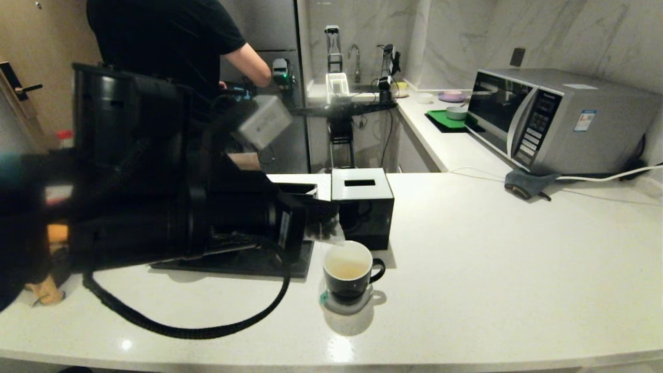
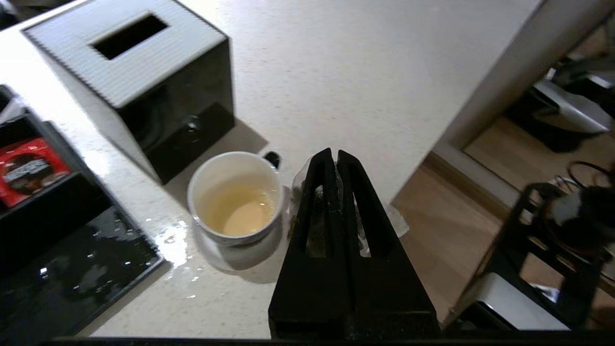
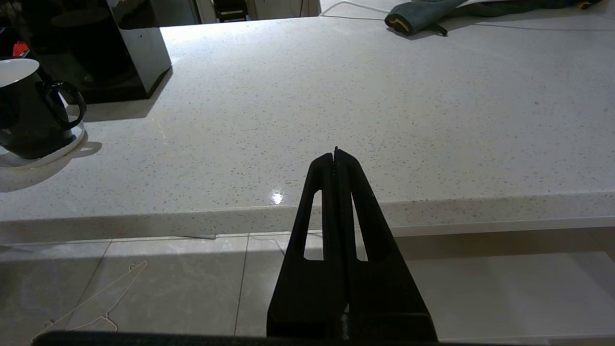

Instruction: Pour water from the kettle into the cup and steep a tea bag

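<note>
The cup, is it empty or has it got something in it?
Not empty. The cup stands upright and its white inside shows pale yellowish liquid in the bottom, well below the rim.

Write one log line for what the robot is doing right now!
left hand: shut on tea bag, beside cup | cup: pale tea inside, on counter | right hand: shut, idle off counter edge

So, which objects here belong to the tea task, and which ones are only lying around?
Belong to the task:
- glossy black cup with white inside, holding pale yellowish liquid
- pale translucent tea bag, pinched in the shut left gripper beside the cup

Lying about:
- black cube-shaped tissue box
- small red packet
- silver microwave
- dark folded cloth
- parked right gripper
</note>
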You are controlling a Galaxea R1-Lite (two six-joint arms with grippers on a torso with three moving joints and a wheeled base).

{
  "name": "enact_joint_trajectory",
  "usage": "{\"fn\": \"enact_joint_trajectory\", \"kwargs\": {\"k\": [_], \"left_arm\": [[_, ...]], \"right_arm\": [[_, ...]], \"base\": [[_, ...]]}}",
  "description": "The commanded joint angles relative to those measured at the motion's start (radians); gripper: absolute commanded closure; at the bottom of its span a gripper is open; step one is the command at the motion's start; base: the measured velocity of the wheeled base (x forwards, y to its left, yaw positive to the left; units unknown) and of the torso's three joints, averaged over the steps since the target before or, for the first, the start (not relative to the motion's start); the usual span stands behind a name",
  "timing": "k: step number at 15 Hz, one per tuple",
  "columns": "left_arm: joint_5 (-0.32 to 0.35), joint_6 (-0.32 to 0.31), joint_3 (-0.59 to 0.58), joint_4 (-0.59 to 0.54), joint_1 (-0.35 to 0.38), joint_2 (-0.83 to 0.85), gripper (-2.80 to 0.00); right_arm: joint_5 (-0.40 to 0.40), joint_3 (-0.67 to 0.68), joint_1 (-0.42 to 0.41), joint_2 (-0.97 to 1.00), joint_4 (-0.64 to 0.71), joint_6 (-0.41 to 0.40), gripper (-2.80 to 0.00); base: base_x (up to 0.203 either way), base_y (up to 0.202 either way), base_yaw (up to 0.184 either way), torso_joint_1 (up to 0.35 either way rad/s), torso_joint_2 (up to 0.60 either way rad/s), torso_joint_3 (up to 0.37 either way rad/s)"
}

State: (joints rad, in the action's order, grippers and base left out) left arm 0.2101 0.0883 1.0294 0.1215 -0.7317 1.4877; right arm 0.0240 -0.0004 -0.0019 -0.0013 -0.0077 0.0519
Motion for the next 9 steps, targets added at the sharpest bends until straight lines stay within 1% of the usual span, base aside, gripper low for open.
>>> {"fn": "enact_joint_trajectory", "kwargs": {"k": [1,9], "left_arm": [[0.012,0.001,0.001,0.001,0.0,0.013,0.0],[0.015,0.002,0.004,-0.002,-0.003,0.029,0.0]], "right_arm": [[0.001,0.0,0.0,0.001,0.0,0.0,0.0],[0.001,0.0,0.0,0.001,0.0,0.0,0.0]], "base": [[0.0,0.0,0.0,0.0,0.0,0.0],[0.0,0.0,0.0,0.0,0.0,0.0]]}}
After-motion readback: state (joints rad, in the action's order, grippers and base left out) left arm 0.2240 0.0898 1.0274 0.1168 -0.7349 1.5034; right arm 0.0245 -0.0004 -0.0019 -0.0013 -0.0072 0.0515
